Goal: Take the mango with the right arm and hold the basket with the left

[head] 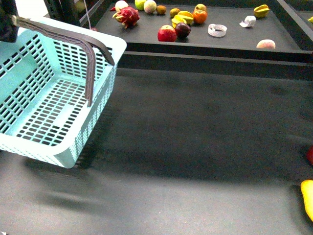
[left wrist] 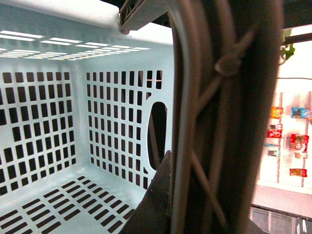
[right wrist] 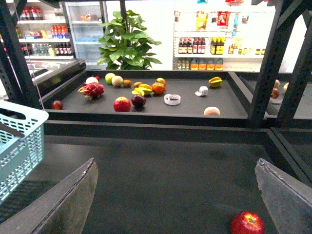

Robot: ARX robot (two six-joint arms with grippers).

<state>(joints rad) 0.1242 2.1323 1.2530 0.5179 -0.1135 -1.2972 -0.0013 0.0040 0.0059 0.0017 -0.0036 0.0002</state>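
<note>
— The right pincer [right wrist: 175, 163]?
— Spread wide, empty, above the desk [right wrist: 170, 195], near a red apple [right wrist: 247, 223]. Only the front view catches the mango [head: 308, 198], lying at the desk's near right.
— And the left pincer [head: 8, 24]?
— Clenched on the handle [left wrist: 219, 122] of the basket [head: 49, 112], far left.

No text I can read anywhere. Bottles [right wrist: 195, 46] and hanging pkts [left wrist: 298, 142] in the bkgd prob. carry labels, all too blurred.
</note>
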